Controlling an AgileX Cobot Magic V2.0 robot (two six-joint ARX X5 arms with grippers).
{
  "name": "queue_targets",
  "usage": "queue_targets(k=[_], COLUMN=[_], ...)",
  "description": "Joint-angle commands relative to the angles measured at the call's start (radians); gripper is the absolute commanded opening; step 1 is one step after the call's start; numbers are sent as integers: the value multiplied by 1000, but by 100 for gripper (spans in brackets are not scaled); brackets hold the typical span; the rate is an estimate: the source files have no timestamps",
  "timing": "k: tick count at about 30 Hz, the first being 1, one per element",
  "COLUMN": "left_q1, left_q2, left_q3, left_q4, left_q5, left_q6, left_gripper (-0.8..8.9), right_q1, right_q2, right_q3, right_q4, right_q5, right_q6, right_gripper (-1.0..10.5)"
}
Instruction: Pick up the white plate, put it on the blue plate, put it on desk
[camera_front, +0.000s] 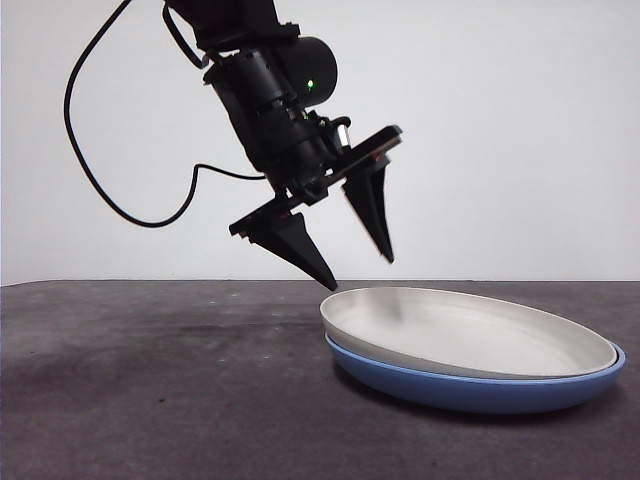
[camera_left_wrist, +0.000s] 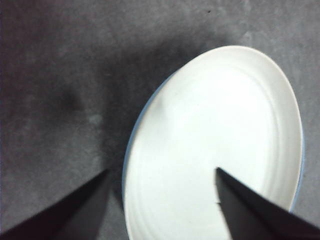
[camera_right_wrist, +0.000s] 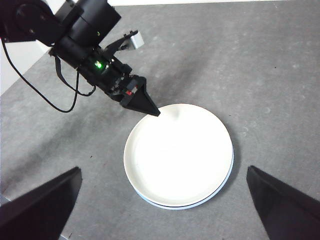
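The white plate lies stacked on the blue plate, of which only a thin rim shows. Both rest on the desk. My left gripper hovers open just above the white plate's left rim, one jaw outside the rim and one over the plate, holding nothing. In the right wrist view the left gripper's near fingertip hangs over the plate's far-left rim. My right gripper stays high above the desk, open and empty.
A black cable loops down from the left arm, well above the desk. Dark speckled desk surface stretches on every side of the stacked plates; a pale wall stands behind.
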Motion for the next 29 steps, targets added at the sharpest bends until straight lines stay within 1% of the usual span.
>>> queue_targets(k=[1,3,10,13,15,18,22,29], left_q1=[-10,-10,0,3,3,6,18,26], left_q2=[18,18,2,-31,-74,-148,-249,-434], left_q3=[56,90,257,319,330,330,330,328], left_q4=[-31,-74,-286,-380,-434,-494,-543,-627], left_q5=[5,4,4,4,2,-41,-90,-90], left_q6=[32,41,133,183,223,257,280,325], left_gripper=[498,543,546,549,572,577,656,658], right_q1=[3,3,3,3,3,3,3,3], right_q2=[0,0,0,1,2,2,12,75], right_q3=[18,18,18,18,18,18,18,18], right_q4=[6,6,6,2,-3,-8,-8,-8], right_q5=[2,2,7,5,5,5,5,2], right_q6=[-9,-10,-11,1,12,15,18,19], right_gripper=[599,599,599,599,599,599,599,599])
